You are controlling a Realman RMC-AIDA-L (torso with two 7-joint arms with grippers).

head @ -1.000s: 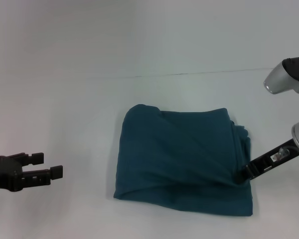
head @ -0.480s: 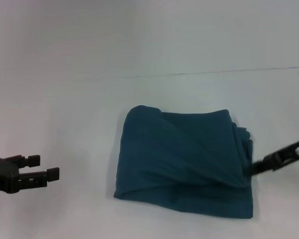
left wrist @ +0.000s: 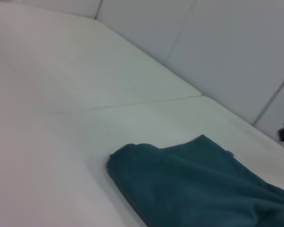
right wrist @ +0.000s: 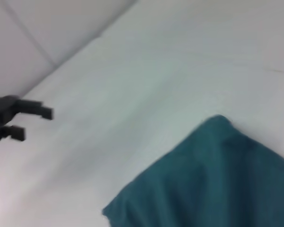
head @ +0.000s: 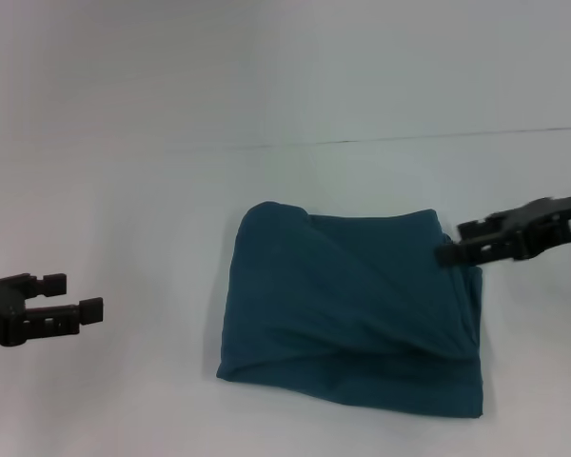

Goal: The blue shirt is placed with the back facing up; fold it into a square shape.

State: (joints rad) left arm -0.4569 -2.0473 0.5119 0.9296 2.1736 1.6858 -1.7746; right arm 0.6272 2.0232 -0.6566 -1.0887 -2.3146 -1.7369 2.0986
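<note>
I see the blue shirt (head: 352, 314) lying in the lower centre of the head view on the white table (head: 124, 190), already gathered into a roughly square bundle, with a diagonal ridge running across its top and loose layers stacked along its right edge.

I judge it to be soft, light knit cloth with no stiffness of its own. It will sag and slide over itself if I lift it by one point, so I would pinch through all the layers at a corner or along that right edge and keep the lift low. The table looks smooth, so dragging may shift the whole bundle.

My right gripper (head: 462, 243) is at the right of the frame, over the shirt's upper right corner. Its fingers are about half open and I see no cloth drawn up with them, so I take it to hold nothing. My left gripper (head: 71, 297) hangs at the lower left edge, well apart from the shirt, fingers parted and empty.

A second ago the right gripper was lower down, at the shirt's right edge near the bottom corner; it has since risen and moved toward the upper corner. The left gripper has drifted a little farther left. The shirt's outline looks unchanged.
</note>
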